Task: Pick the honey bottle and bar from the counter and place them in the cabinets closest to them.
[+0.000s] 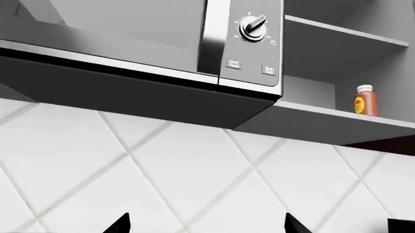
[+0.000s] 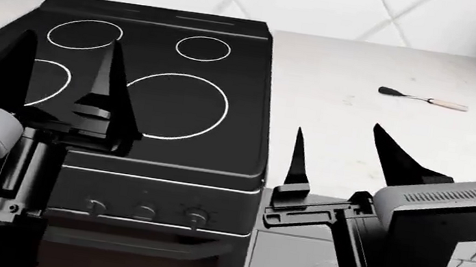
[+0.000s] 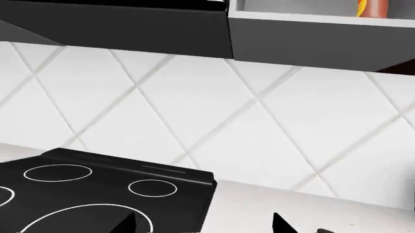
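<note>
**A:** Left wrist view first: we've got the honey bottle (image 1: 365,100) standing upright on the lower grey shelf (image 1: 337,116), just right of the microwave (image 1: 143,43). Orange-red body, pale cap, little yellow label.

**B:** Yep. In the head view we see both of our grippers over the front of the stovetop (image 2: 152,88) and the counter (image 2: 360,115). Left gripper (image 2: 56,82) is spread wide, nothing in it. Right gripper (image 2: 345,161) is open too, also empty. Only a spatula (image 2: 422,98) lying on the counter, no bar that we can spot.

**A:** Right wrist view: just the bottle's bottom half peeking in at the top edge, on the same shelf above the tiled wall (image 3: 259,121).
</note>
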Motion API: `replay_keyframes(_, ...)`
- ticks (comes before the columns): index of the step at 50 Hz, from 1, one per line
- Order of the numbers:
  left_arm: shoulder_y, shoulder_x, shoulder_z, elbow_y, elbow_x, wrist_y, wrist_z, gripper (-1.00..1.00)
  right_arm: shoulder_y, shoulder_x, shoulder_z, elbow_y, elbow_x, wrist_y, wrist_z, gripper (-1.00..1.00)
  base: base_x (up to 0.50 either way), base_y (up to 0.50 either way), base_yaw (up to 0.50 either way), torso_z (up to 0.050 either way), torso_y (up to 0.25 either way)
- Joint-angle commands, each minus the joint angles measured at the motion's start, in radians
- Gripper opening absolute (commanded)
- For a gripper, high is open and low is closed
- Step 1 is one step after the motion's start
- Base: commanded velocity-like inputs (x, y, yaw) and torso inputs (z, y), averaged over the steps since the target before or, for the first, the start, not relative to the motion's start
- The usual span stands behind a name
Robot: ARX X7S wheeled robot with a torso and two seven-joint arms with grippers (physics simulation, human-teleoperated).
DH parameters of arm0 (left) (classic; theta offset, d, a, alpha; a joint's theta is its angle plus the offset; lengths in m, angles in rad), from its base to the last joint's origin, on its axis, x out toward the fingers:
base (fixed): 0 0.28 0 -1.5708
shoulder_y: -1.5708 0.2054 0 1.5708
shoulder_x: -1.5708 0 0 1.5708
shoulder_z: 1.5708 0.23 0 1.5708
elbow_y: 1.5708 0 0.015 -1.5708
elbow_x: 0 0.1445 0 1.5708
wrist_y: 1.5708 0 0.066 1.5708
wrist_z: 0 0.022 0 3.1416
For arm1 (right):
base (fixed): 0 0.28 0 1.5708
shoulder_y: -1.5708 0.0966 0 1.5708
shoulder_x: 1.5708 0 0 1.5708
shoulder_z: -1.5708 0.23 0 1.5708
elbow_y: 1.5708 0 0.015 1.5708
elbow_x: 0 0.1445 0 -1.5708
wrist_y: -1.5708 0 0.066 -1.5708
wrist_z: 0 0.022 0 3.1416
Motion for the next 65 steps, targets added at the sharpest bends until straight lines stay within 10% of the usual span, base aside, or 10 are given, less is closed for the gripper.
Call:
replay_keyframes(1,0.039,-0.015,0.004,0.042,0.035,0.024,0.009,1.00,-0.013,0.003,-0.011,-0.017,-0.024,-0.004,0.010,1.00,0.08,0.50,0.00,0.000,0.000)
replay_keyframes(65,0.039,-0.021,0.005,0.060,-0.007,0.014,0.015,1.00,0.020,0.001,-0.047,-0.034,0.002,0.027,0.049,1.00,0.05,0.50,0.00,0.000,0.000)
